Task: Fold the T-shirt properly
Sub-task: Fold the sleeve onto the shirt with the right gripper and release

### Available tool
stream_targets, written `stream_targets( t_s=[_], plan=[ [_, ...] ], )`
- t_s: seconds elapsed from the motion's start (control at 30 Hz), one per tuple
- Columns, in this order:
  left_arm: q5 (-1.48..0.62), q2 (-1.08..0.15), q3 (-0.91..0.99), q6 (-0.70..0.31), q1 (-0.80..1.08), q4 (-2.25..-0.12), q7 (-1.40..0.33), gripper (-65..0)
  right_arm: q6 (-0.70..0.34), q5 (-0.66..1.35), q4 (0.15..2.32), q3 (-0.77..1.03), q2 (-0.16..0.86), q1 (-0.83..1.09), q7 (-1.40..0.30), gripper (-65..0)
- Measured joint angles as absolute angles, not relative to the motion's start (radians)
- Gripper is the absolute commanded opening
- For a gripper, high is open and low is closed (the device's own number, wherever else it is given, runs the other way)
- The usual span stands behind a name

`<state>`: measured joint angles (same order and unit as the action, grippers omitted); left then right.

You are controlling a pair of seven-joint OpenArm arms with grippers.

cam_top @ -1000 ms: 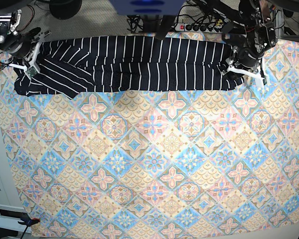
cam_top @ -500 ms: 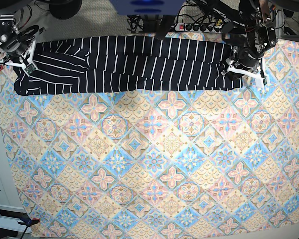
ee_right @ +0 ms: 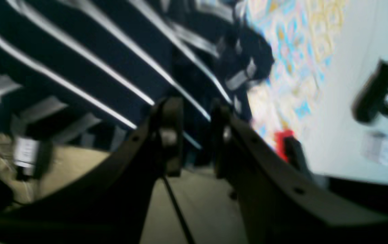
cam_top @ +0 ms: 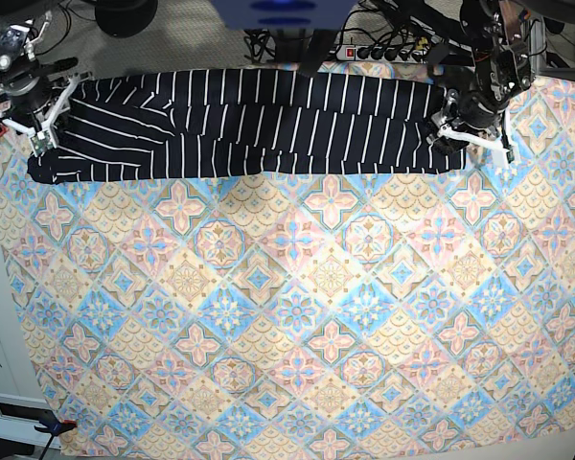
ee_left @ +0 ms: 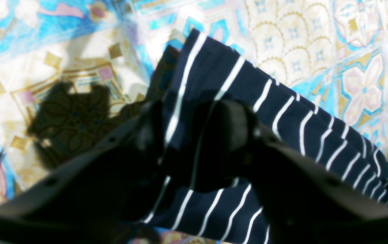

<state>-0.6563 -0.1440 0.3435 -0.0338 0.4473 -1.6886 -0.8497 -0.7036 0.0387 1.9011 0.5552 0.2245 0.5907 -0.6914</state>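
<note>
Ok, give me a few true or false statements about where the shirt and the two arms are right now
1. The T-shirt lies as a long band along the far edge of the tablecloth. True.
2. The shirt is plain white. False: dark with thin white stripes.
3. The left gripper has striped cloth between its fingers. True.
4. The right gripper is at the middle of the shirt. False: at one end.
5. Both grippers are at the same end. False: opposite ends.
</note>
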Motion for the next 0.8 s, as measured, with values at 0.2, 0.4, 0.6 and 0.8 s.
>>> stream_targets(
  t_s=[0.2,0.4,0.6,0.8],
  plan=[
    [-0.656,-0.147,0.344,-0.034,0.45,-1.689,-0.851,-20.7,-0.703,0.138,1.905,0.459,0.235,0.59,-0.686,-50.4],
    [-0.651,-0.203,0.346,-0.034,0.445,-1.676,-0.919,-20.6,-0.702,0.136,1.905,0.37,0.234,0.56,-0.686,-50.4],
    [-0.655,-0.214,0.336,-0.035,0.406,-1.622,-0.933,-20.7,-0.703,0.136,1.905,0.334,0.233,0.546,-0.691,-50.4],
    [-0.646,-0.228,0.295,-0.041,0.387,-1.577,-0.902,-20.7,-0.7,0.136,1.905,0.335,0.232,0.543,-0.691,-50.4]
  ],
)
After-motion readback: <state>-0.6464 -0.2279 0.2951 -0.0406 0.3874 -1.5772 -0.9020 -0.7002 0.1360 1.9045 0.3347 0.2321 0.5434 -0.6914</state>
